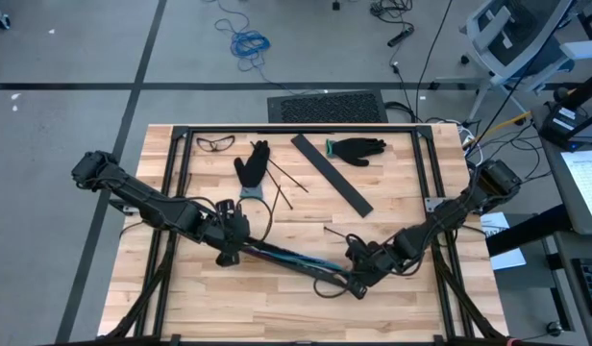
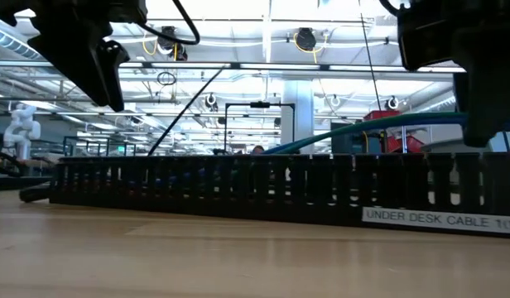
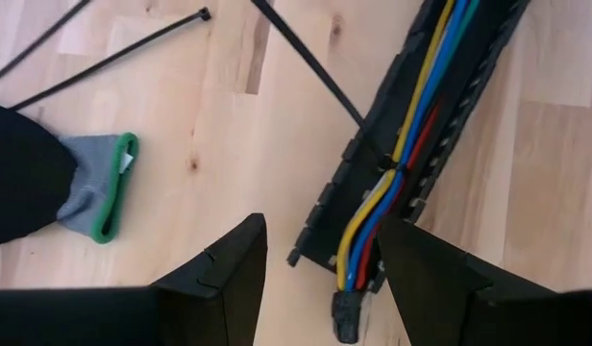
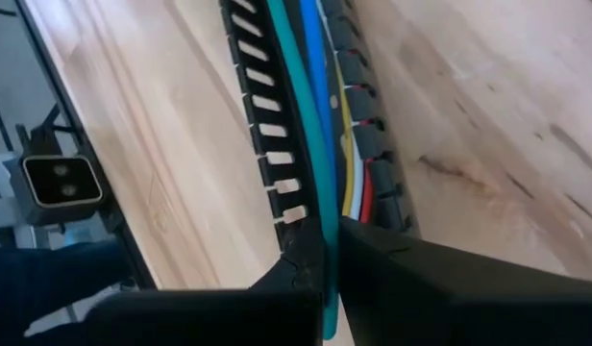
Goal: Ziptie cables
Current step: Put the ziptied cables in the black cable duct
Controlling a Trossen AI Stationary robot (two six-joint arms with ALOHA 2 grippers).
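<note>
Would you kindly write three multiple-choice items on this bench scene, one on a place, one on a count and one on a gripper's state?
1. Where do the cables lie?
A. in a black slotted tray
B. on a glove
C. on the floor

2. How many black gloves lie on the table?
A. one
B. two
C. four

3. How is the right gripper?
A. wide open
B. shut on the cables
C. shut on a glove

Key: 1 A, the wrist views show the wires running inside the tray; 2 B, the high view shows one glove and a second glove; 3 B, its fingers pinch a teal wire.
</note>
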